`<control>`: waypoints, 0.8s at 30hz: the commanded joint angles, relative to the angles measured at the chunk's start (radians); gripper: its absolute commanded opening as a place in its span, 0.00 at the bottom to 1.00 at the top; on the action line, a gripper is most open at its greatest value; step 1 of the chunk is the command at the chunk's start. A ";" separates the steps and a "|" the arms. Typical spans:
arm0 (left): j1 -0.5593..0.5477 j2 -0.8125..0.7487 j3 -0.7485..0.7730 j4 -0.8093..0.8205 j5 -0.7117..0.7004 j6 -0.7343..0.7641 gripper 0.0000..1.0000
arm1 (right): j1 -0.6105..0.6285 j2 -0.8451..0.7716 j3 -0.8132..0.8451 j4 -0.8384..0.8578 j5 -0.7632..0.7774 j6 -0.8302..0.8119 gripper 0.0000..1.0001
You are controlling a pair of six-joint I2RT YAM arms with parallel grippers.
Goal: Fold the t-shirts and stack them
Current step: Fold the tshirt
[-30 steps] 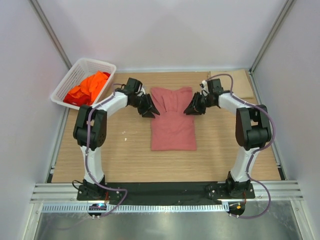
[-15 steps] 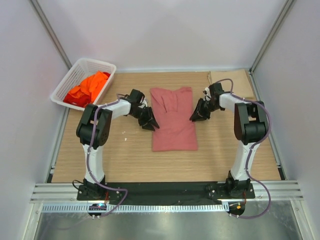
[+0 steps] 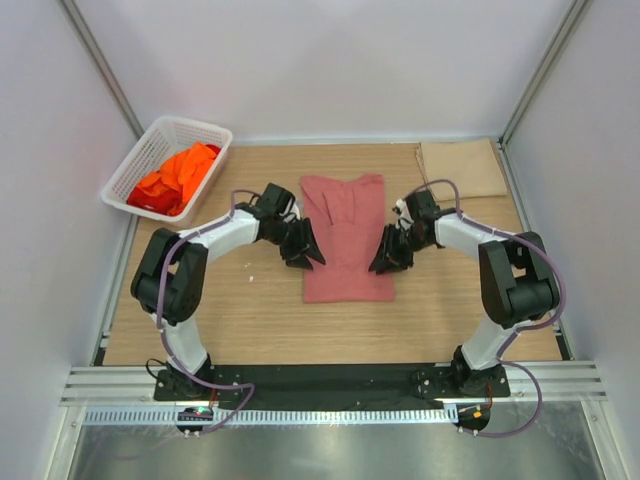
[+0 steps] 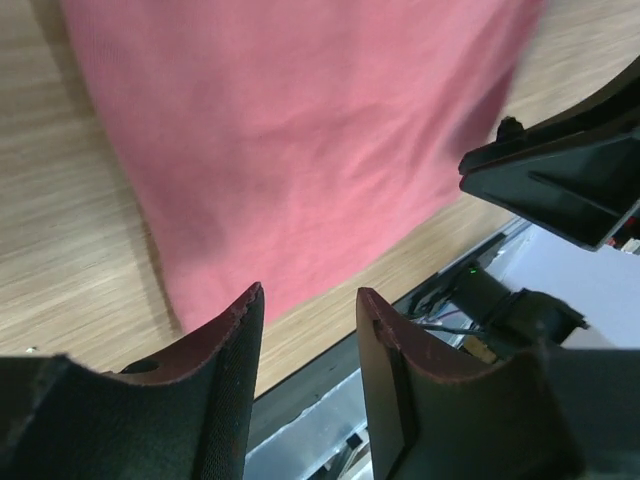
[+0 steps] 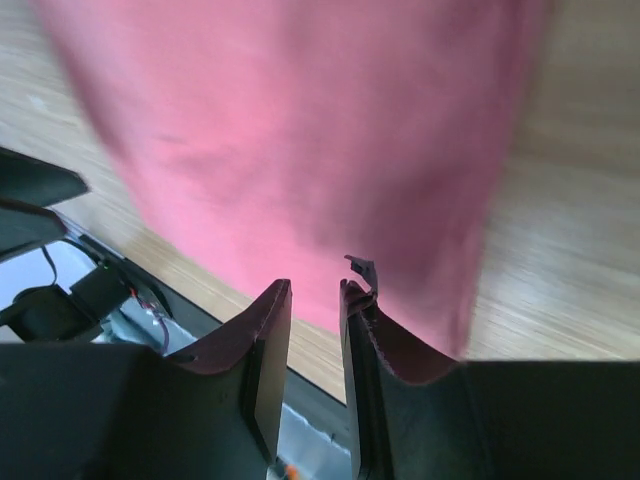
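The upper-left basket [image 3: 218, 134] holds orange-red t-shirts [image 3: 178, 173]; the left gripper [image 3: 314, 257] and right gripper [image 3: 379, 264], both released and empty, have slid down-frame beside the pink t-shirt [image 3: 346, 235].

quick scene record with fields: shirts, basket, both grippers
pink shirt: flat on the table, sides folded in to a narrow shape
left gripper: open, at the shirt's left edge, holding nothing
right gripper: open with a narrow gap, at the shirt's right edge
basket: far left corner, orange and red shirts heaped inside
stack: none in view
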 commanded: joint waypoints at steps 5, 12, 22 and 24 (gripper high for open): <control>-0.006 0.051 -0.187 0.085 -0.033 -0.005 0.40 | -0.058 0.016 -0.197 0.067 -0.015 -0.002 0.32; -0.020 -0.068 -0.325 0.051 -0.080 -0.011 0.38 | -0.047 -0.134 -0.206 -0.065 0.063 -0.041 0.32; -0.146 -0.153 -0.150 0.006 -0.070 -0.092 0.41 | 0.169 -0.110 -0.158 0.177 -0.110 0.220 0.30; -0.163 -0.084 -0.122 0.020 -0.044 -0.092 0.41 | 0.169 -0.061 -0.178 0.226 -0.121 0.237 0.25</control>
